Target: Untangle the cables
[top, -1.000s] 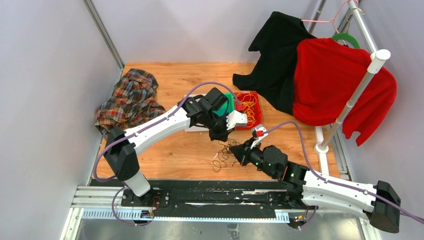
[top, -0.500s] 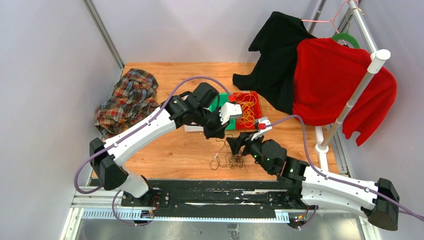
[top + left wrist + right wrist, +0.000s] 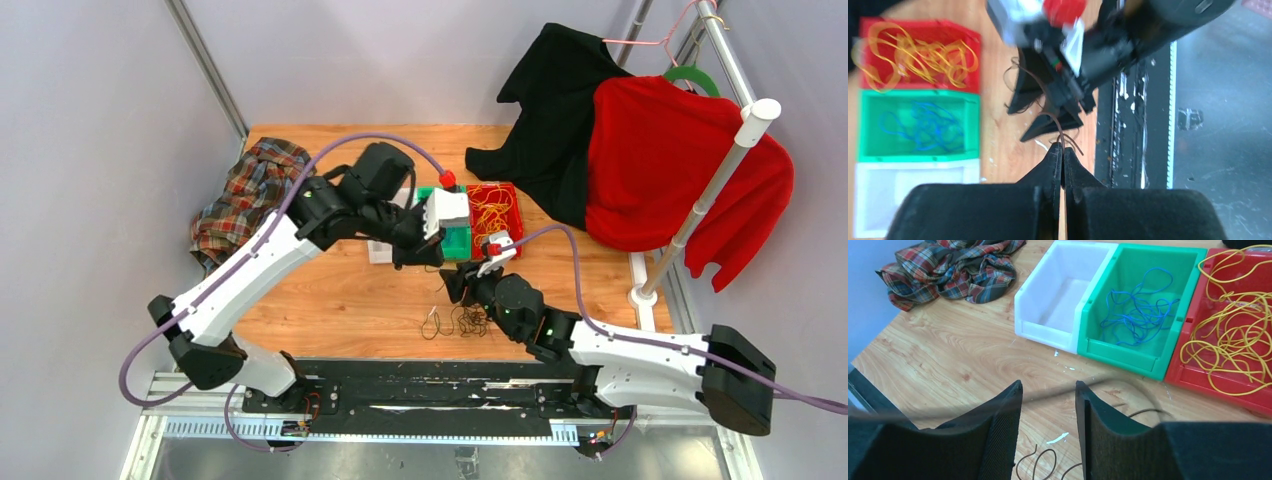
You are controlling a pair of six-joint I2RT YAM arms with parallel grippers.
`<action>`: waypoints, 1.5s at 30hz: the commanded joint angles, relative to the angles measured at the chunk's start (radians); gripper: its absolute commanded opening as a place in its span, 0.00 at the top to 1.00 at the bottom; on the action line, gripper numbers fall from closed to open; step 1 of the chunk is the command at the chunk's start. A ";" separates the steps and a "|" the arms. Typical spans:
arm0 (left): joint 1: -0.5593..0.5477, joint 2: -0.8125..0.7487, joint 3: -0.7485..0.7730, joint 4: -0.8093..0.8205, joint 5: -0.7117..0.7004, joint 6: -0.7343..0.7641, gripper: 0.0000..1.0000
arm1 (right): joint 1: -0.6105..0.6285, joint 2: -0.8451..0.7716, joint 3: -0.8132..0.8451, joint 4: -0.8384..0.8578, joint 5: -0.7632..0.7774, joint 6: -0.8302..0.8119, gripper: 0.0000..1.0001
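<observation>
My L gripper (image 3: 1063,154) is pinched shut on a thin dark cable strand (image 3: 1060,131), my R gripper (image 3: 1048,390) has its fingers apart, and the dark wire tangle (image 3: 455,320) lies on the wooden table (image 3: 330,300) w/ bare wood to its left, btwn the far white, green & red plastic bins (image 3: 1120,352) and the near black base rail (image 3: 420,375).

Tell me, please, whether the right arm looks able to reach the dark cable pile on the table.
Probably yes: the right hand is open close by the dark cable pile, with nothing between; the left hand only pinches one strand.

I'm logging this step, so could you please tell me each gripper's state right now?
Left gripper: closed, pinching a thin dark cable.
Right gripper: open, fingers apart.
</observation>
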 commanded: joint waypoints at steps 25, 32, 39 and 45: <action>0.062 -0.274 0.225 0.361 -0.693 0.374 1.00 | 0.026 0.116 -0.105 0.015 -0.129 0.090 0.54; 0.262 -0.288 -0.157 0.422 -0.635 0.304 1.00 | 0.027 -0.125 0.030 -0.411 -0.044 0.073 0.34; 0.338 -0.194 -0.242 0.497 -0.607 0.288 0.99 | 0.027 -0.172 0.072 -0.563 -0.038 0.069 0.33; 0.342 -0.124 -0.314 0.563 -0.619 0.336 1.00 | 0.027 -0.164 0.074 -0.561 -0.011 0.061 0.34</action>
